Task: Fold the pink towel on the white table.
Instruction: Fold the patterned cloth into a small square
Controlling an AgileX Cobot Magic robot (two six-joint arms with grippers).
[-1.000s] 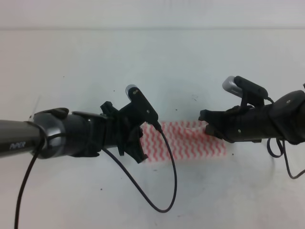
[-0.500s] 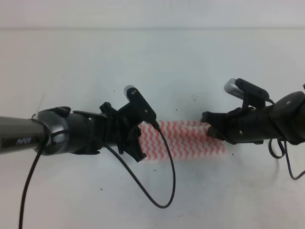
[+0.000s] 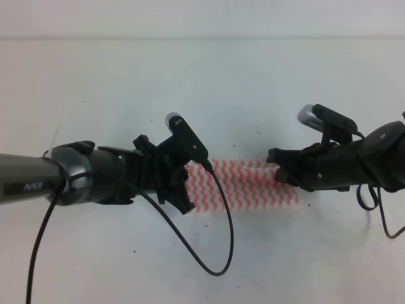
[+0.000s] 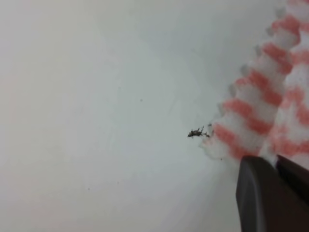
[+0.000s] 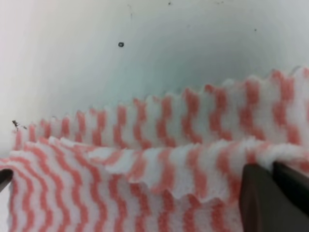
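Barely anything has shifted in 1 second: my left gripper and right gripper stay clamped on opposite ends of the pink towel, lying part-folded on the white table, so the fold seems stalled.

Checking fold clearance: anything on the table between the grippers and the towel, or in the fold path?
Nothing visible. The left gripper and right gripper are already at the pink towel, one at each end. The white table around it shows only tiny dark specks.
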